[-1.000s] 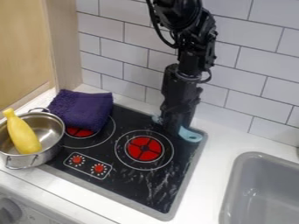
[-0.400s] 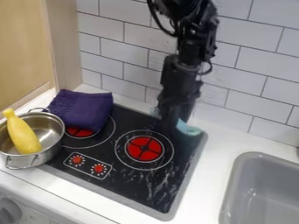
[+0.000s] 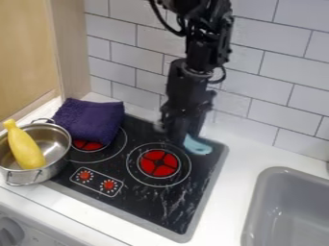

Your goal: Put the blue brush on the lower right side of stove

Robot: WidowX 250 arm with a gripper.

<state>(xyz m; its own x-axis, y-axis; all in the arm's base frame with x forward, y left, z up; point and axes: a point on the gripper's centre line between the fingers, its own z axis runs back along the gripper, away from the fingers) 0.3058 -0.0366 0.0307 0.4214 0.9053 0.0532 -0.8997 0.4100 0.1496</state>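
Gripper [image 3: 182, 138] at far part of stove [image 3: 160, 204]. Fingers closed on blue brush [image 3: 197, 145]; its light-blue end protrudes to their right, near the right-hand burner [image 3: 158, 163].

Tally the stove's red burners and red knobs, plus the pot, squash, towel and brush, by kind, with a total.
Red burners: 2
Red knobs: 2
Metal pot: 1
Yellow squash: 1
Purple towel: 1
Blue brush: 1
Total: 8
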